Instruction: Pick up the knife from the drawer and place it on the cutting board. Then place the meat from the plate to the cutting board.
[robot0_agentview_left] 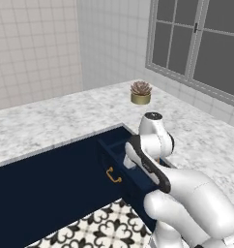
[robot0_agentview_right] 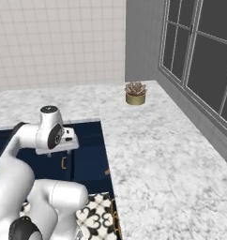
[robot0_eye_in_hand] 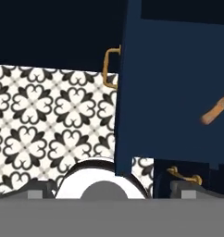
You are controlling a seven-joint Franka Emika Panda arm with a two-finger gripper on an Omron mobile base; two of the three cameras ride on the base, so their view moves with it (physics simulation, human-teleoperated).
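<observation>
Right up close we've got our gripper (robot0_eye_in_hand: 111,192), jaws wide and holding nothing, over the open drawer (robot0_eye_in_hand: 174,92); knife (robot0_eye_in_hand: 216,110) handle pokes in mid-right.

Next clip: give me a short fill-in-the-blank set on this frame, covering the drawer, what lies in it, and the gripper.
1. The navy drawer stands pulled ____ from the cabinet front.
2. Inside the drawer, at the hand view's right edge, the knife shows its light brown ____.
3. On the marble counter near the window stands a small potted ____.
4. The gripper hangs above the drawer with nothing between its fingers, its jaws ____.

Missing words: open; handle; succulent; open
</observation>
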